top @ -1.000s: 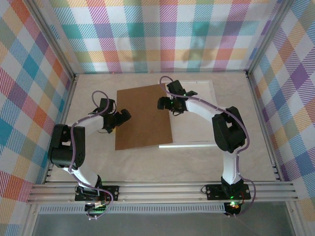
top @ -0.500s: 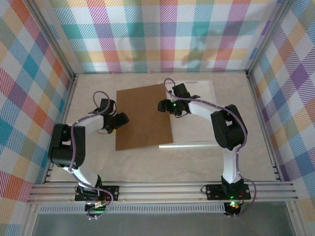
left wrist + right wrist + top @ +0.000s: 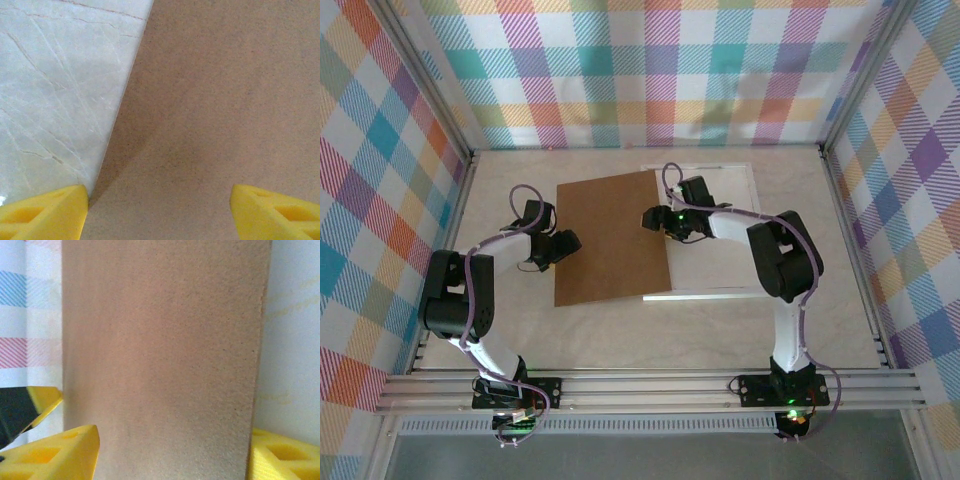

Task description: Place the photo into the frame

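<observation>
Right gripper (image 3: 654, 216) closing, board (image 3: 610, 240) between fingers (image 3: 55, 452), hold unclear; wrist view shows left gripper (image 3: 160, 210) agape, empty.

A brown board (image 3: 610, 240) lies partly over the frame (image 3: 720, 262), the left gripper (image 3: 568, 242) at its left edge, the right gripper (image 3: 650, 216) at its right.

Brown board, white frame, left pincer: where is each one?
Brown board (image 3: 610, 245): overhead view, centre of its face.
White frame (image 3: 715, 268): overhead view, bare part near its front edge.
Left pincer (image 3: 160, 212): left wrist view, midway between its fingertips.
</observation>
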`<state>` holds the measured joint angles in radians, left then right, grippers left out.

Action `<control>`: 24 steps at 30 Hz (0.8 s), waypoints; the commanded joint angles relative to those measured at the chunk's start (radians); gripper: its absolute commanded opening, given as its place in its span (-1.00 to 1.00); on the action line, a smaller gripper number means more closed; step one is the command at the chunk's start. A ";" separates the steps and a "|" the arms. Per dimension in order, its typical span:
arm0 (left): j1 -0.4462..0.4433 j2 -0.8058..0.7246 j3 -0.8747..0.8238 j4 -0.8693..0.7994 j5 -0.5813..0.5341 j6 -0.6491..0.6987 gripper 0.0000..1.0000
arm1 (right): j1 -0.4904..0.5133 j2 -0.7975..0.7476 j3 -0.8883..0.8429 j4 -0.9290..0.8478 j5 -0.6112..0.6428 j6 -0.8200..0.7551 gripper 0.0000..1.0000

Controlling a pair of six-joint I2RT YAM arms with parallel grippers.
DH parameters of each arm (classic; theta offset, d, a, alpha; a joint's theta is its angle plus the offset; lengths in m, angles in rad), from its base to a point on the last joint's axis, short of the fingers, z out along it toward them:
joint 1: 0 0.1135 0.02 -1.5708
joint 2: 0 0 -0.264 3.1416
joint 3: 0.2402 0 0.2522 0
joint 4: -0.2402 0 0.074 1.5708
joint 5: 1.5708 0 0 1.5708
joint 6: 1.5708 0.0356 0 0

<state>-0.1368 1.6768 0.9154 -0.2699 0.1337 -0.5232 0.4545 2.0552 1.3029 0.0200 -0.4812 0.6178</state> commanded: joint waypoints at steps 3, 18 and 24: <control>-0.013 0.044 0.000 -0.035 0.059 -0.004 0.52 | 0.032 -0.065 0.010 0.107 -0.212 0.063 0.28; -0.013 0.033 -0.007 -0.017 0.083 -0.018 0.60 | 0.101 -0.083 0.059 0.063 -0.178 0.088 -0.23; -0.013 -0.008 -0.006 -0.027 0.053 -0.015 0.69 | 0.097 -0.098 0.108 -0.029 -0.147 0.059 -0.75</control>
<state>-0.1349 1.6718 0.9154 -0.2607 0.1455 -0.5381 0.5228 1.9903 1.3556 0.0071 -0.5999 0.7048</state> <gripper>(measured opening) 0.835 0.159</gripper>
